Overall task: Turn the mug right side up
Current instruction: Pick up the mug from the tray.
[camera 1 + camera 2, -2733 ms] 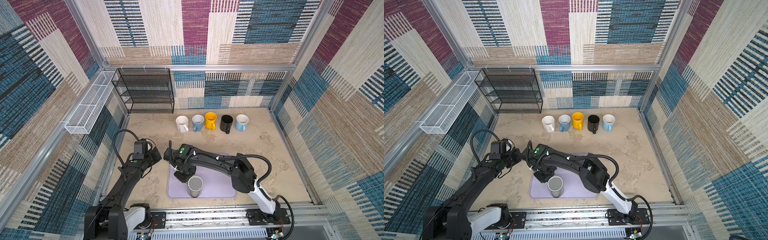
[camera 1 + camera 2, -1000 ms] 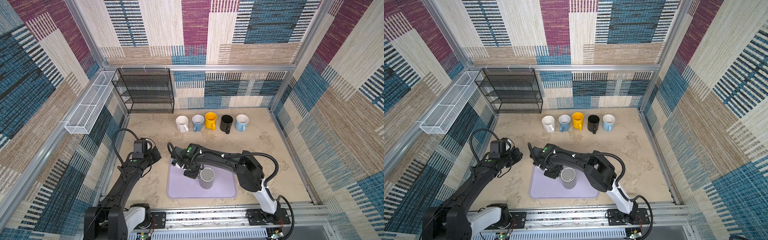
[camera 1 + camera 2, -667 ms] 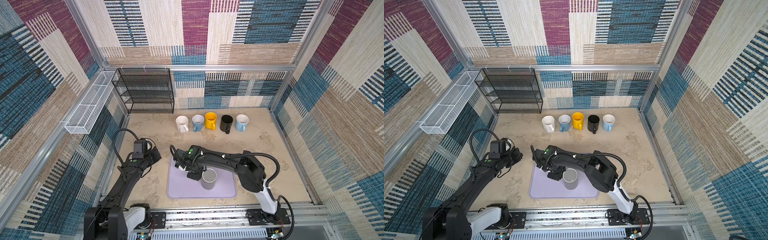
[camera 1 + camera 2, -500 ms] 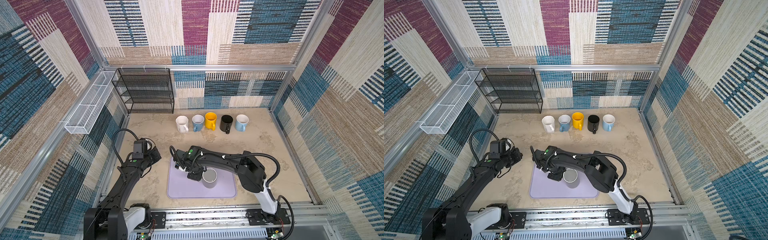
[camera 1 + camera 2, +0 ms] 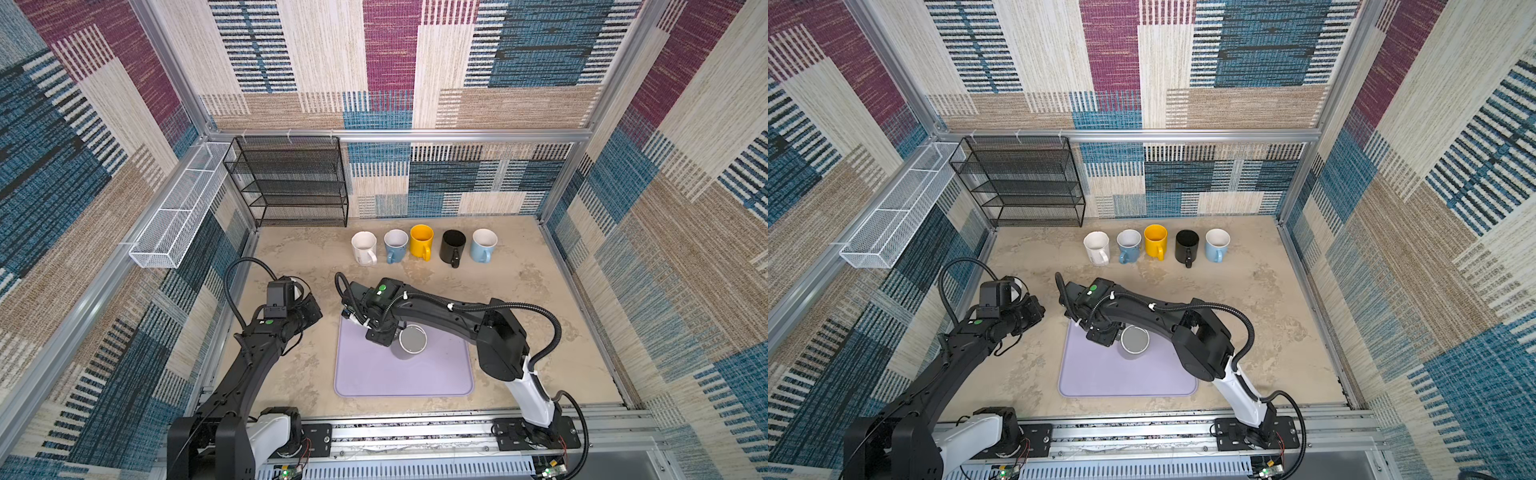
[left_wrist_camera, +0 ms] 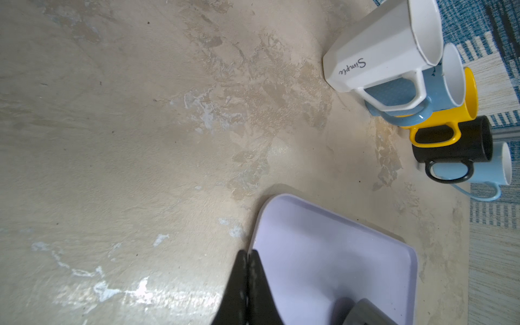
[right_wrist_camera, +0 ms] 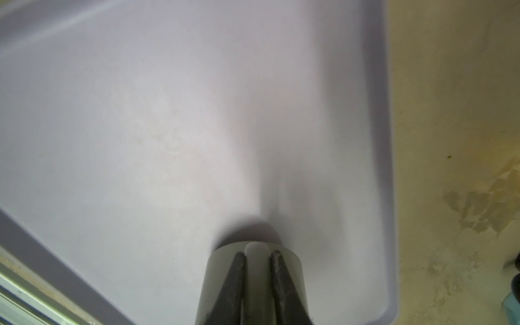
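The grey mug (image 5: pixel 412 340) (image 5: pixel 1135 341) is upright with its mouth facing up, over the far middle part of the lavender mat (image 5: pixel 415 380) (image 5: pixel 1100 376). I cannot tell whether its base touches the mat. My right gripper (image 7: pixel 258 253) is shut on the mug's pale handle (image 7: pixel 254 249), a finger on each side, with the mug body (image 7: pixel 218 271) behind. In both top views the right gripper (image 5: pixel 384 334) (image 5: pixel 1105 334) sits at the mug's left side. My left gripper (image 6: pixel 247 254) (image 5: pixel 312 311) is shut and empty, hovering by the mat's far-left corner (image 6: pixel 281 199).
A row of several upright mugs stands at the back: white (image 5: pixel 364 247), blue (image 5: pixel 395 245), yellow (image 5: pixel 422 241), black (image 5: pixel 453 247), light blue (image 5: pixel 483 244). A black wire rack (image 5: pixel 291 183) fills the back-left corner. A white wire basket (image 5: pixel 178 208) hangs on the left wall.
The right arm carried the mug from the mat's front towards its far middle part and kept it mouth up. Its jaws tightened on the handle. The left arm stayed put.
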You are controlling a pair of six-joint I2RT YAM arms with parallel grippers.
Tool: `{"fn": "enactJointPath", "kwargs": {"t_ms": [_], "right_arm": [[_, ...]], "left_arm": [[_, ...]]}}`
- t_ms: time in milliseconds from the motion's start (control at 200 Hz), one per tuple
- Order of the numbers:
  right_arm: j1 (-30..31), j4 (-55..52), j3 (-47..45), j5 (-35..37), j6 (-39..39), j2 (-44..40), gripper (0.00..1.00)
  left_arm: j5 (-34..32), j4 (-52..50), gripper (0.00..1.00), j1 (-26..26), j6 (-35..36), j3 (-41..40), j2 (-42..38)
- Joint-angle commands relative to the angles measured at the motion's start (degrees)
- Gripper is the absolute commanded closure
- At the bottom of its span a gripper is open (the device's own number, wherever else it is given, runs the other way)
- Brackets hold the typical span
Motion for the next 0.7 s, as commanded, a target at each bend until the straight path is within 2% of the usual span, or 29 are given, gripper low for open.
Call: {"fn": "enactJointPath", "kwargs": {"t_ms": [0,245,696], "right_arm": [[-0.8,2.9,1.0,0.7,-0.2,-1.2,1.00],[-3.0,15.0,-6.5,-3.9,-0.8,-7.8,1.00],[-3.9,38.4,-30.4,-10.7,0.1,-22.8,1.00]], "left_arm": [[-0.4,0.1,0.94,0.1,1.2,0.6,-0.3],[1.6,0.4,0.95,0.1,1.7,1.5,0.4],[3.6,-0.1,0.95,-0.1,2.5,2.7,-0.6]]}}
